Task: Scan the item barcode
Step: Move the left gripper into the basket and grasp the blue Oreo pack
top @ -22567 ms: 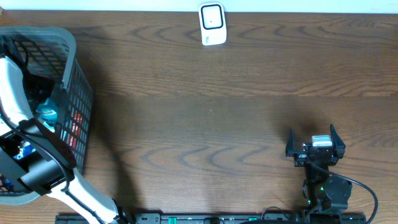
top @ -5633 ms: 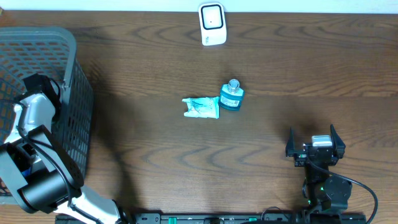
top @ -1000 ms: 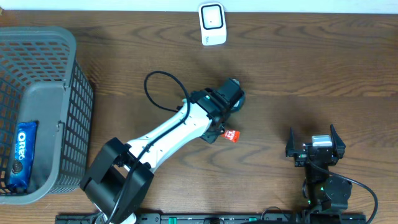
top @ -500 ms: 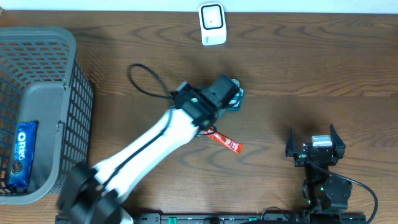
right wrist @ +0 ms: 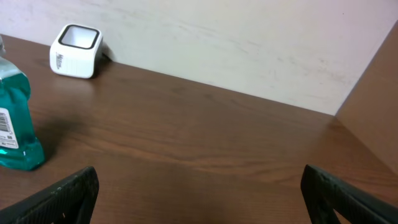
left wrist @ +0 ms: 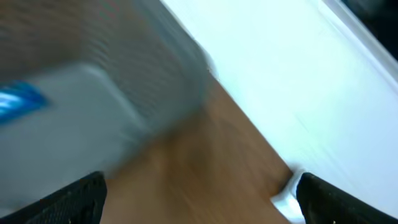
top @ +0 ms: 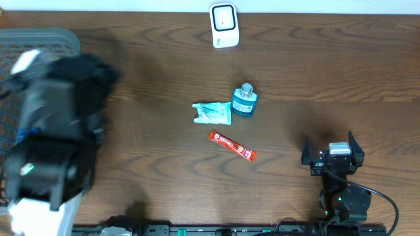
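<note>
at the far left the left arm [top: 52, 151] is a blur over the basket [top: 49, 34]. its wrist view shows the left gripper [left wrist: 199, 202] with fingers spread wide and nothing between them. below it a blue packet [left wrist: 18, 99] lies on the basket floor. we judge the arm is there to fetch that packet as the next item to scan.

in the middle of the table [top: 164, 65] lie three items, set out flat and in the open. the teal pouch [top: 212, 113] touches the bottle [top: 245, 101], which stands upright, and the red stick [top: 231, 145] lies slantwise just in front of them. the scanner [top: 224, 25] stands at the far edge, directly behind this group. we take the spot as a drop zone close to the scanner. whether any barcode faces it we cannot tell.

at the right the right gripper [top: 330, 145] is parked near the front edge, fingers wide apart and empty, well clear of the items. it looks idle to us.

the table is dark brown wood grain, matt and bare around the items. behind it runs a plain off-white wall [right wrist: 217, 43].
</note>
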